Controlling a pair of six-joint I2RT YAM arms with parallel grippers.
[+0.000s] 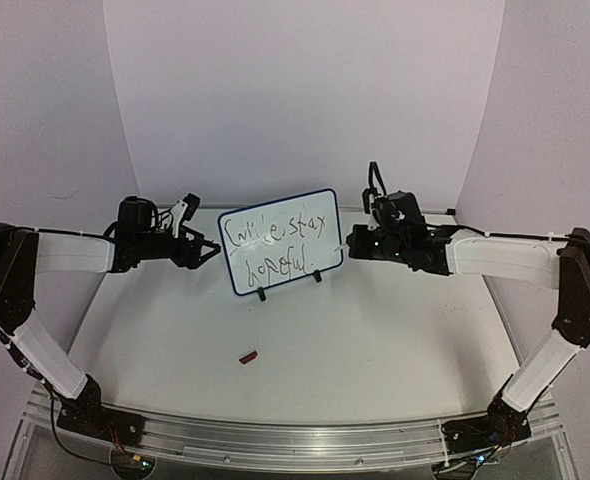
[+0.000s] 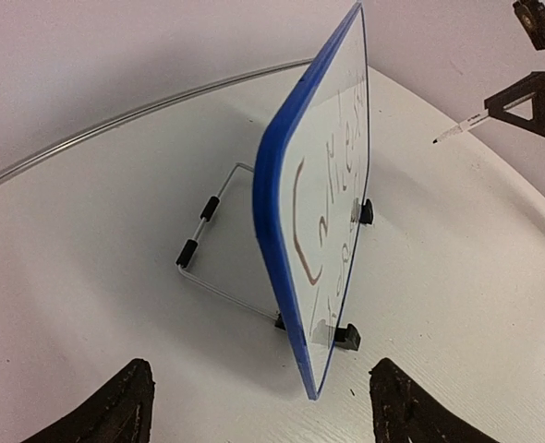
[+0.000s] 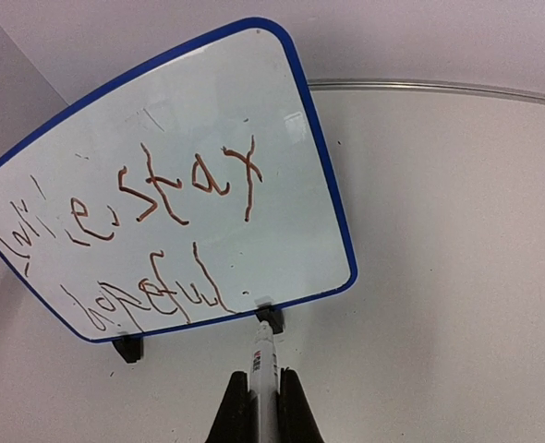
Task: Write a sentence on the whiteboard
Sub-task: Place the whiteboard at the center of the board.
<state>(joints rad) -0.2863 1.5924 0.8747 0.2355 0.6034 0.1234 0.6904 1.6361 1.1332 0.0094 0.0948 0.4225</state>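
Nearest, a small red cap (probably the marker's) lies on the table at 7 o'clock from the whiteboard. The whiteboard stands mid-table, tilted back on two black feet and a wire stand, the sentence across its face. It looks light, stiff, slick and easily tipped; its blue frame edges are the likely hold. At 9 o'clock the left gripper gapes wide, holding nothing, the board's edge just ahead. At 3 o'clock the right gripper pinches a marker, its tip near a foot.
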